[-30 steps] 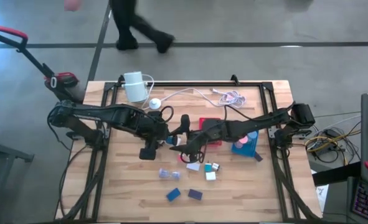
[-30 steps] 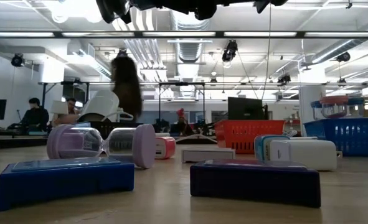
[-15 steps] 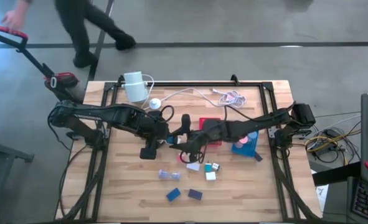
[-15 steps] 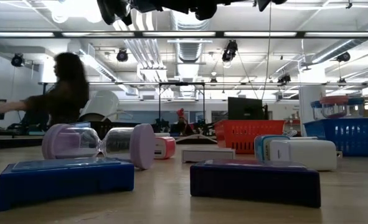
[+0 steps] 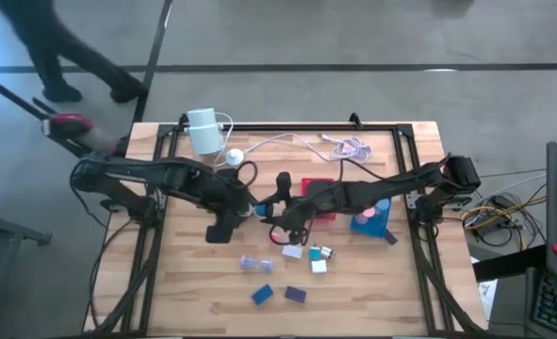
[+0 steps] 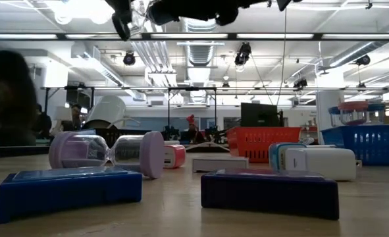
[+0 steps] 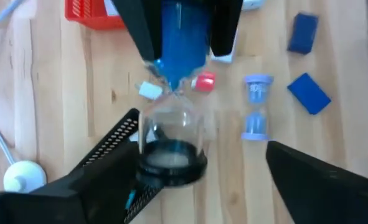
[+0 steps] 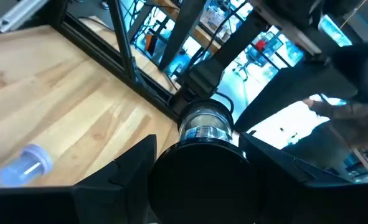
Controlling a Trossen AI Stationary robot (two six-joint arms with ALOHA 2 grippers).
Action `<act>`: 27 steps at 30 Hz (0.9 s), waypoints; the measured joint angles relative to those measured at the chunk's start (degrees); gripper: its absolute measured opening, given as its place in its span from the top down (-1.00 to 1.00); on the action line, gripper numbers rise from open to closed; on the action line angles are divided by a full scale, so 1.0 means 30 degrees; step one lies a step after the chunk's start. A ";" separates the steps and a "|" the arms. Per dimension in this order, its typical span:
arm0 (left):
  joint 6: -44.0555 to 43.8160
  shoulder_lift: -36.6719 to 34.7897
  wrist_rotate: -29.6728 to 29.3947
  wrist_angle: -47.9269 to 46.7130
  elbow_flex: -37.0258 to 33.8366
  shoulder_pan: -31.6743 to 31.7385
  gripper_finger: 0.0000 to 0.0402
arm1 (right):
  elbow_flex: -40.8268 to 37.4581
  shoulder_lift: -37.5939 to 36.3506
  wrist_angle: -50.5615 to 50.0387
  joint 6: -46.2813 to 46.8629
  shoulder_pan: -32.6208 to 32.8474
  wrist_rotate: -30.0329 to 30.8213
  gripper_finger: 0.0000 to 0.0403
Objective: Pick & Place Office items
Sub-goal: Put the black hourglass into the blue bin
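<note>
An hourglass (image 7: pixel 173 127) with two black ends and blue sand hangs above the middle of the table, between my two grippers. My right gripper (image 8: pixel 199 149) is shut on it. My left gripper (image 7: pixel 202 134) is open, and its fingers stand on either side of one black end (image 7: pixel 171 165). One finger is close beside that end; I cannot tell if it touches. Other office items lie on the table nearer the front edge: a pale hourglass (image 5: pixel 252 265), a blue block (image 5: pixel 263 295), a purple block (image 5: pixel 295 295) and small white and teal pieces (image 5: pixel 318 260). My right gripper pinches the hourglass's other black end (image 7: pixel 182 37) between its two fingers (image 7: pixel 140 31). It comes from the table's right side, with the fingers along the hourglass. The hourglass is lifted clear of the table and its free black end points toward my left gripper.
A red tray (image 5: pixel 319 188) and a blue tray (image 5: pixel 370 220) sit under my right arm. A white cylinder (image 5: pixel 203 130) and its cable (image 5: pixel 346 147) are at the far edge. A black frame (image 5: pixel 165 141) borders the table. A person (image 5: pixel 42 56) walks beyond the far edge.
My left gripper has drawn back a little toward the table's left edge, away from my right gripper. The hourglass stays up between the two. The person beyond the far edge has walked leftward.
</note>
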 joint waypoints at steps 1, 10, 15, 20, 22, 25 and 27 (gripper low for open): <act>-0.0132 -0.0310 -0.0005 -0.0042 0.0000 -0.0092 -0.85 | 0.0000 -0.0171 -0.0246 0.0137 0.0011 0.0000 0.01; 0.0216 -0.6309 -0.1574 0.3489 -0.4040 -0.1176 -0.86 | -0.0700 -0.2788 -0.2356 0.1855 0.0288 0.0000 0.01; 0.2194 -1.0551 -0.1734 0.8830 -0.9562 -0.1169 -0.77 | -0.1822 -0.5788 -0.4054 0.3323 0.0294 -0.0058 0.01; 0.4850 -1.4268 -0.1734 1.4384 -1.5017 -0.0927 -0.48 | -0.3810 -0.8906 -0.4526 0.4740 0.0295 -0.0072 0.01; 0.4862 -1.5410 -0.1761 1.6860 -1.6882 -0.0706 -0.32 | -0.4750 -1.0118 -0.4456 0.5230 0.0301 -0.0077 0.01; 0.5025 -1.6716 -0.2328 2.0821 -1.9451 -0.0565 -0.03 | -0.6160 -1.1768 -0.3965 0.5864 0.0288 -0.0032 0.01; 0.5279 -1.7093 -0.4457 2.3761 -2.1058 -0.0550 0.19 | -0.7221 -1.2632 -0.3166 0.6497 0.0288 -0.0003 0.01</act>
